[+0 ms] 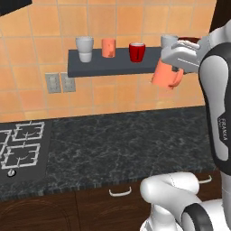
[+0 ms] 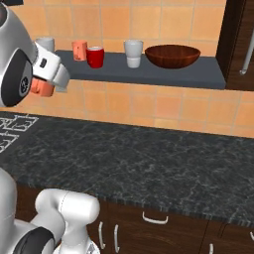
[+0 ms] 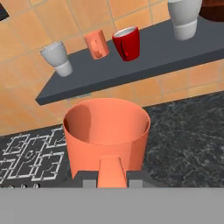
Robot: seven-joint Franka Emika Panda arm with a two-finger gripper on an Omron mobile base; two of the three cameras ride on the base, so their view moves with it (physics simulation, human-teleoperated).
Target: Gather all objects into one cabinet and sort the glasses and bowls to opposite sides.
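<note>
Holding the mug (image 3: pixel 106 135) by its handle, the gripper (image 3: pixel 112 180) keeps it in the air below the front edge of the shelf (image 1: pixel 113 66), above the surface (image 1: pixel 122 140). The fingers are closed tight on the handle, which rises between them in the hand view, and the mug is tilted with its mouth open to the camera.

Most of the gathering looks done. On the shelf stand a grey cup (image 1: pixel 84 48) toward the left end, then a salmon cup (image 1: pixel 108 47) and a red cup (image 1: pixel 136 52) close together. A second grey cup (image 2: pixel 133 53) stands further right, just beside the bowl (image 2: pixel 172 55), which sits near the right end. So the bowl has one side and three cups have the other, but the second grey cup is nearer to the bowl than to its group. I judge that the mug is the last thing to place, and it should go on the cup side. Maybe the second grey cup must also go left afterwards; this I cannot decide from here.

About the contents: the mug is empty inside, its wall and bottom are plain. The red cup shows a pale inside and nothing in it. The bowl looks empty as well. Inside the other cups I cannot see.
</note>
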